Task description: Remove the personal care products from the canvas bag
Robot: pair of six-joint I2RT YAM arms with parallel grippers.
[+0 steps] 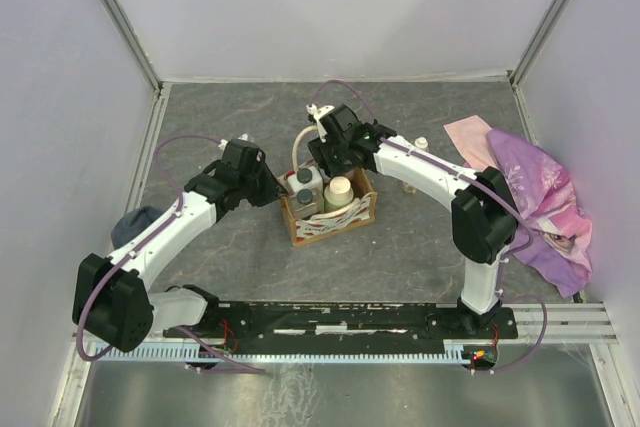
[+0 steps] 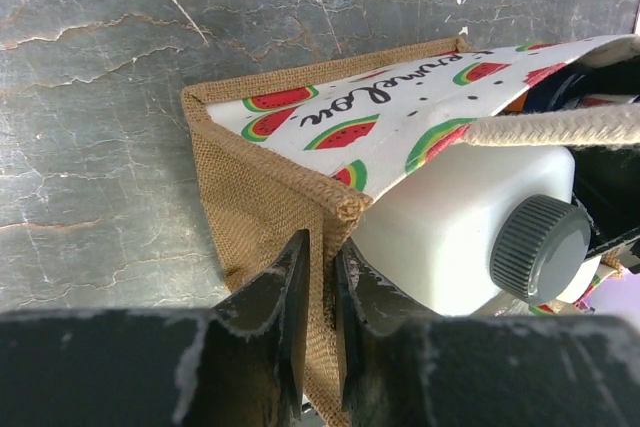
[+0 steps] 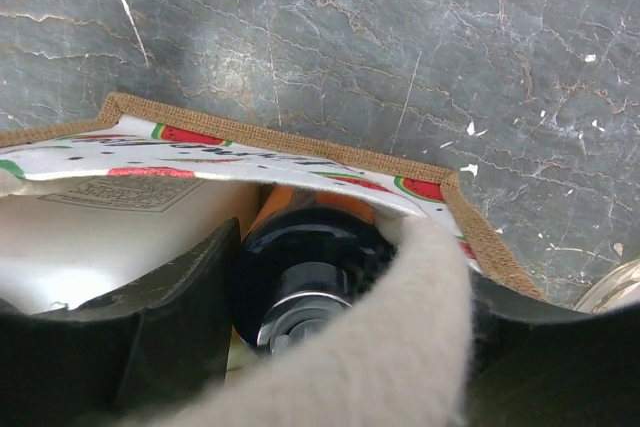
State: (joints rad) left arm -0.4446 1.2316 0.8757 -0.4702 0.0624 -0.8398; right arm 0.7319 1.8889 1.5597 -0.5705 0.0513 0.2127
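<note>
Pinches the canvas bag (image 2: pixel 250 207) at its burlap corner with the left end effector (image 2: pixel 322 247), nearly closed, mid-counter (image 1: pixel 235 252). Straddles a dark-capped bottle (image 3: pixel 300 247) inside the bag with the right end effector (image 3: pixel 345 272) — one finger hidden behind a cream handle (image 3: pixel 400 347), grip impossible to tell.

The canvas bag (image 1: pixel 368 209) stands upright and open near the middle of the tabletop (image 1: pixel 240 247). It is a small boxy tan jute tote, its outer panels white with watermelon print and black script. 1 cream loop handle (image 1: pixel 297 152) arches up at its far side. Inside stand a white bottle with a grey ribbed cap (image 2: pixel 540 247), a cream-topped jar (image 1: pixel 339 191) and a dark-capped bottle (image 3: pixel 300 247). 1 small white-capped container (image 1: pixel 421 144) stands apart to the right.
</note>
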